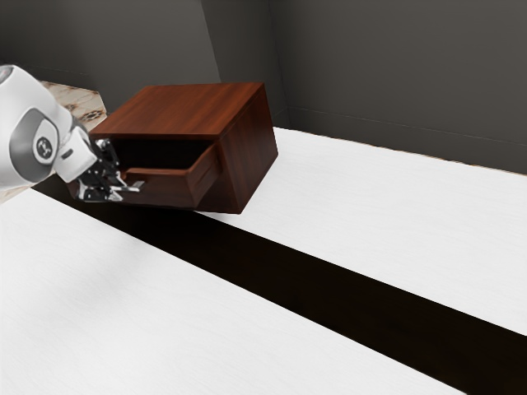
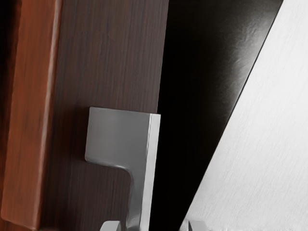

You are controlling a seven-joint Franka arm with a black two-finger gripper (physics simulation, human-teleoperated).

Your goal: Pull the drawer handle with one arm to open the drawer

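White rounded arm (image 1: pixel 20 107), grey joint ring — small dark mark, black claw (image 1: pixel 122 188), perhaps silvery tips (image 2: pixel 111 226).

Drawer (image 1: pixel 165 183) in cabinet (image 1: pixel 191 111) (exterior view's left)

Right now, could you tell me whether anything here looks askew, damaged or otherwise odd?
Nothing stands out. The drawer sits partly out of the cabinet and looks level, with the gripper at its metal handle. The handle looks straight and whole, and the cabinet's wood shows no breaks.
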